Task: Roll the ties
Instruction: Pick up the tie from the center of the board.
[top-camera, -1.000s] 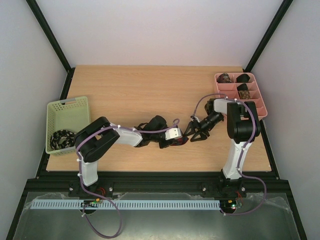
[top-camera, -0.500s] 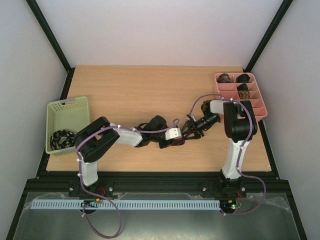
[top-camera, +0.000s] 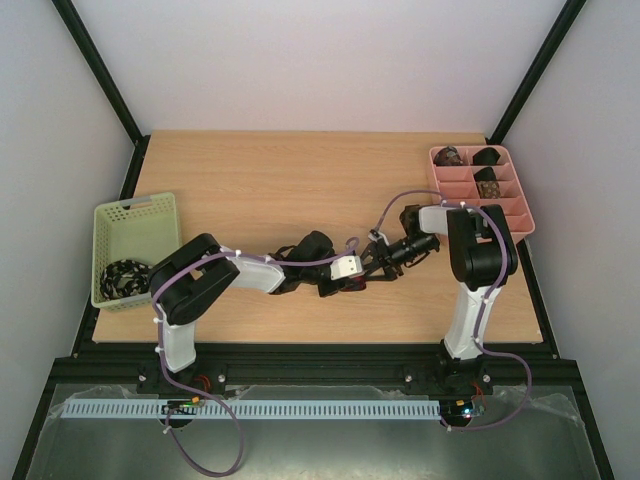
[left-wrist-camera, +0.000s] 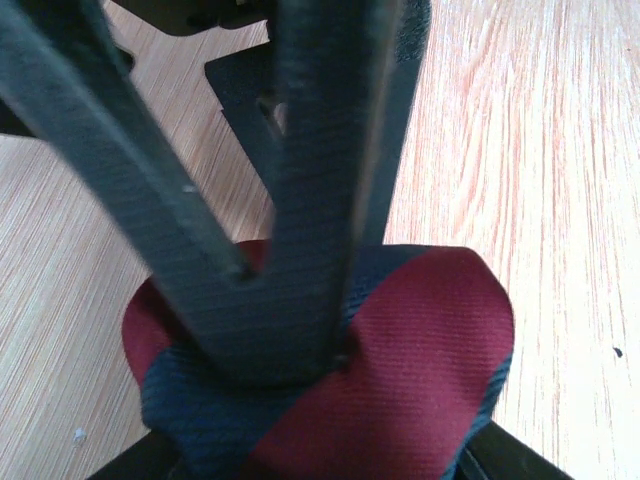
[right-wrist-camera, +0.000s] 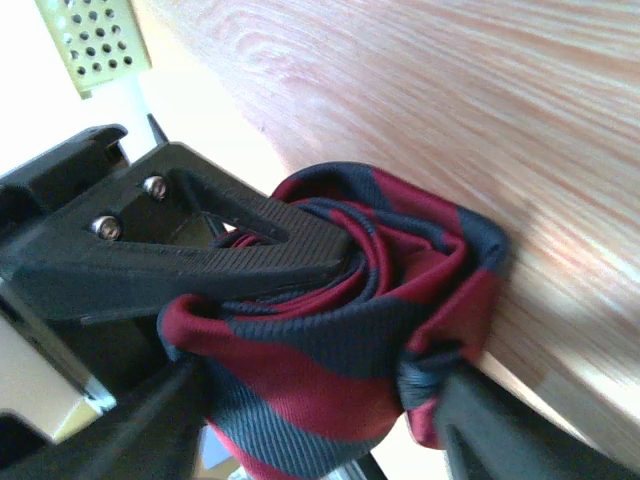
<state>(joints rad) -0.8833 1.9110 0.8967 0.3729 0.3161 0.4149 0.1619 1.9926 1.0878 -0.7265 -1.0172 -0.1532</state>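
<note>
My left pincer (top-camera: 356, 284) reaches across to the middle of the bench (top-camera: 270, 180). There it pinches the red-and-navy striped tie (right-wrist-camera: 330, 340), which is wound into a tight coil. In my left wrist view the coil fills the gap between my own two fingers at the bottom corners. Its top bulges up, with a red band on the right and navy below it. From the right wrist I see one left finger (right-wrist-camera: 200, 250) lying along the coil, its tip reaching in towards the centre of the spiral.

My right pincer (top-camera: 372, 268) comes in from the opposite side and meets the left one nose to nose over the same coil. Its fingers (right-wrist-camera: 500, 445) stand wide, one on each side of the roll, and the fabric touches both. I cannot tell whether they squeeze it or only bracket it. In the left wrist view one right finger (left-wrist-camera: 300, 200) comes down from above with its tip against the top of the coil.

The coil sits low over the wood, but I cannot tell if it rests on it.

At the far right corner lies the pink divided tray (top-camera: 515, 215), with several rolled ties (top-camera: 487, 185) in its far compartments. At the left edge stands the pale green mesh basket (top-camera: 135, 215), with a black-and-white tie (top-camera: 122, 275) heaped in its near end.
</note>
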